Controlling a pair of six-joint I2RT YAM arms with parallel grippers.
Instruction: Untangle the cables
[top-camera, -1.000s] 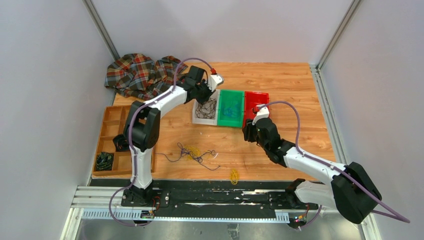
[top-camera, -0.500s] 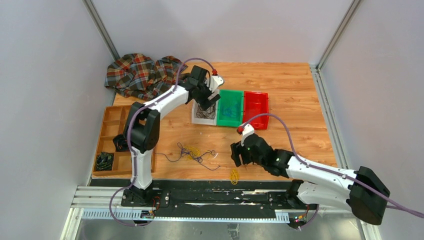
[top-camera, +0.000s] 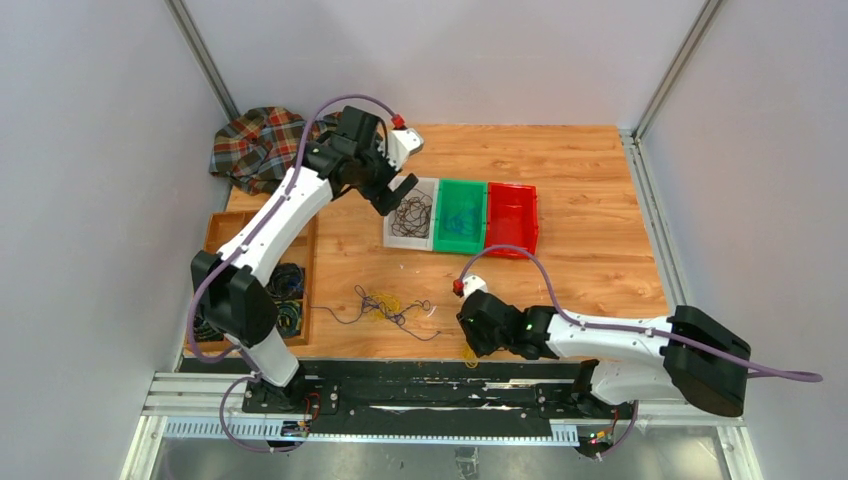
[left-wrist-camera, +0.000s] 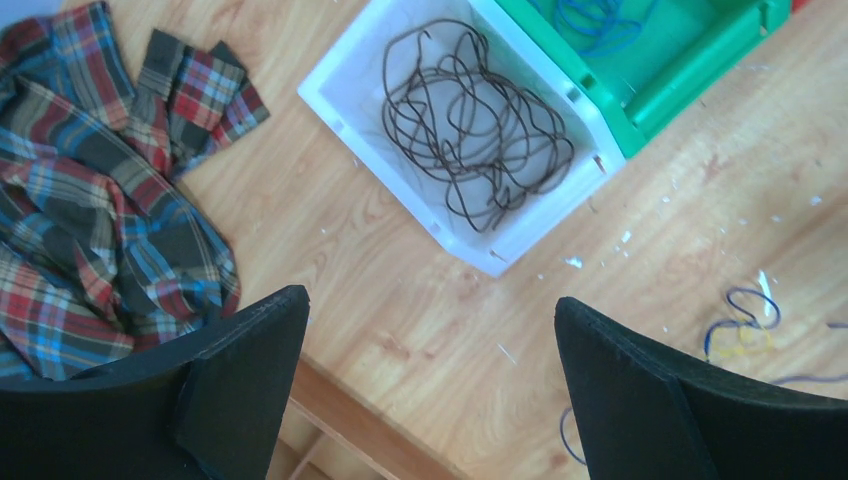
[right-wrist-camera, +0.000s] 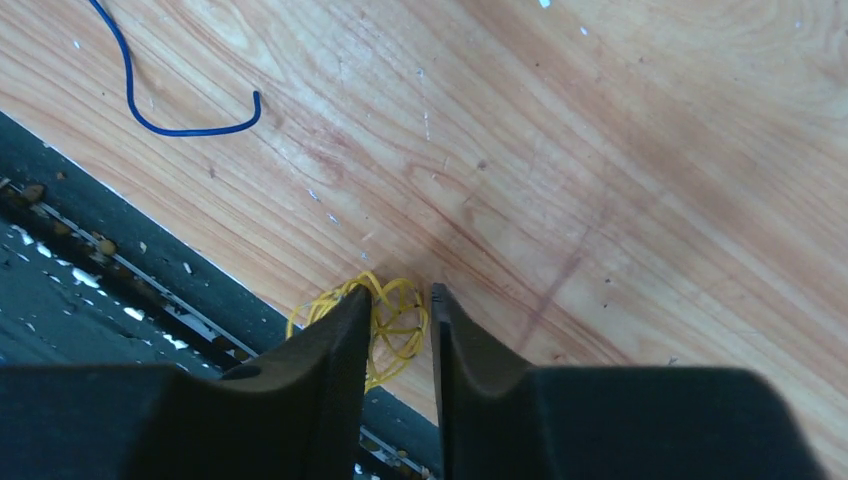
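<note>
Item: cables (top-camera: 385, 305), string-thin wires in dark, blue and yellow, lying as a loose knot on the desk (top-camera: 580, 180) near its front middle; a brown wire (left-wrist-camera: 470, 130) sits looped in the white bin (left-wrist-camera: 350, 80), a blue wire (top-camera: 458, 218) in the green bin (top-camera: 462, 183), and a small yellow coil (right-wrist-camera: 395, 318) lies apart at the desk's near edge, beside the black rail. Handling, as judged: very light and limp, with little stiffness beyond a springy curl; strands are likely to snag on one another and drag their neighbours along if lifted from the middle of the knot; thin enough to slip out of a loose pinch. Best hold: a free end or an outlying loop, pinched low against the wood, one colour at a time. Left tool (left-wrist-camera: 430, 305): fingers wide apart, holding nothing, raised above the white bin. Right tool (right-wrist-camera: 395, 295): low at the near edge, fingers drawn close with only a narrow gap, straddling the yellow coil; whether the coil is actually pinched cannot be told. Risk: the coil lies right at the edge, so a scrape could push it onto the rail
</note>
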